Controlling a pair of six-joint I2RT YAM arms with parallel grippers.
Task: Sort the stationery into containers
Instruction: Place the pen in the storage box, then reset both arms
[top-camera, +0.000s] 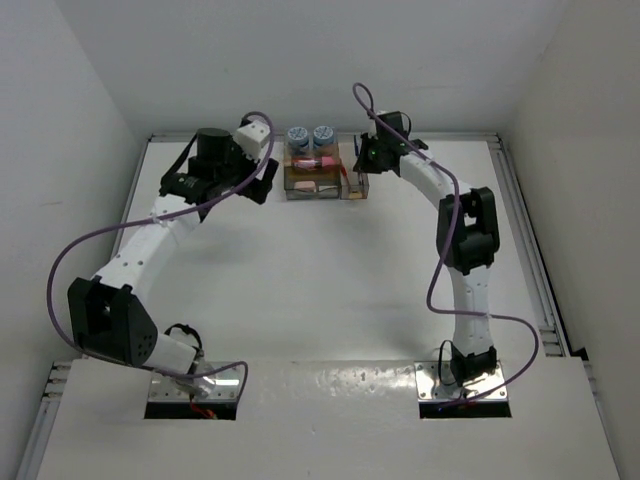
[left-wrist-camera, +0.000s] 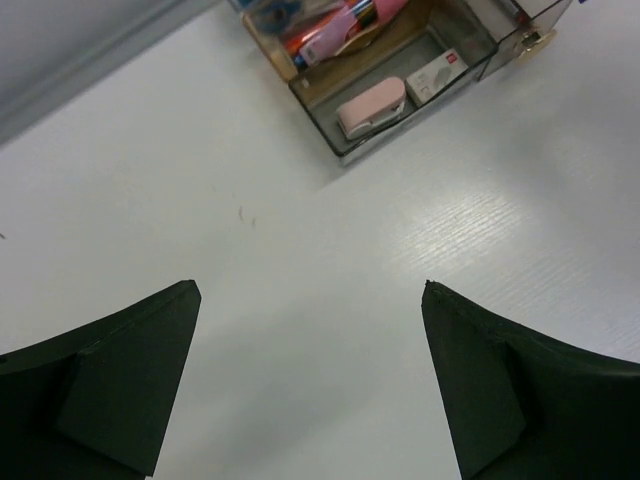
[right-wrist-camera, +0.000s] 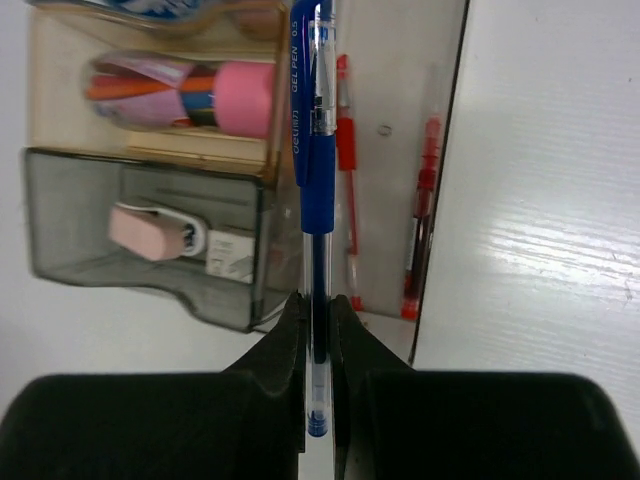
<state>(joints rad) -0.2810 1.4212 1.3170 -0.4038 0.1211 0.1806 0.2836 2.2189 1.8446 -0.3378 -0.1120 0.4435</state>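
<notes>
The clear-walled organiser (top-camera: 318, 178) stands at the back of the table. In its back compartment sit two blue-grey rolls (top-camera: 298, 135) (top-camera: 324, 134). My right gripper (right-wrist-camera: 318, 305) is shut on a blue pen (right-wrist-camera: 313, 150), holding it above the narrow side section, where two red pens (right-wrist-camera: 346, 170) (right-wrist-camera: 422, 220) lie. A pink chunky piece (right-wrist-camera: 240, 98) rests in the tan compartment. A pink eraser (right-wrist-camera: 145, 230) and a white eraser (right-wrist-camera: 232, 255) lie in the grey tray. My left gripper (left-wrist-camera: 311, 288) hangs open over bare table, left of the organiser (left-wrist-camera: 400, 130), with nothing between its fingers.
White walls enclose the table on the back, left and right. A raised rail (top-camera: 520, 200) runs along the right edge. Purple cables (top-camera: 90, 245) loop off both arms.
</notes>
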